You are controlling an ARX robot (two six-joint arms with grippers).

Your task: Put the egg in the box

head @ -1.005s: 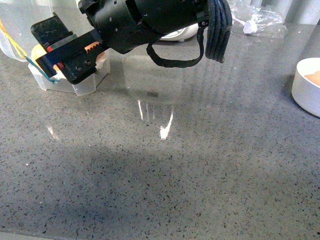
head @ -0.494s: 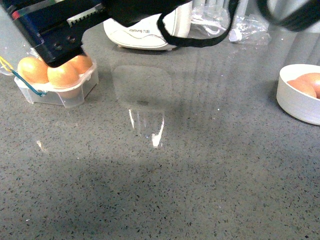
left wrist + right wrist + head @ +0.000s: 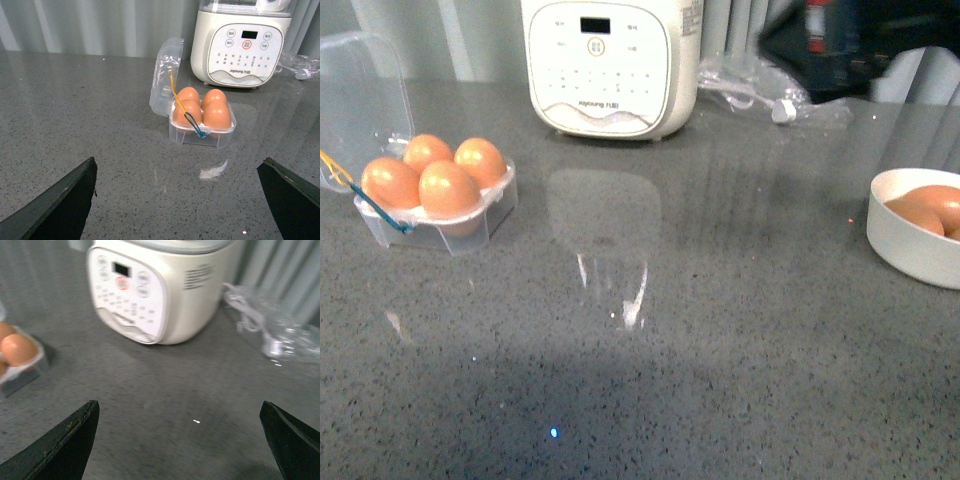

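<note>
A small clear plastic four-egg case [image 3: 438,222] stands at the left of the grey speckled stone countertop [image 3: 670,350], its hinged clear lid [image 3: 360,85] tipped open behind it. All four cups are filled with smooth orange-brown eggs [image 3: 448,188], set close together two by two and alike, so the task's egg cannot be told from the others. A thin blue-and-yellow band [image 3: 365,195] hangs across the case's left edge. Behind and to the right of the case, apart from it, sits a large white appliance with a button panel [image 3: 610,65], and a crumpled clear plastic bag holding a white cable [image 3: 750,85] lies just beside that. A round white bowl [image 3: 910,248] at the far right edge holds more brown eggs [image 3: 920,212]. The left gripper [image 3: 179,165] hangs over the bare counter in front of the case, its dark fingers [image 3: 65,200] spread wide with nothing between them. The right gripper [image 3: 179,407] is likewise spread and empty, facing the appliance; a blurred dark arm [image 3: 850,40] shows at the upper right of the front view.
</note>
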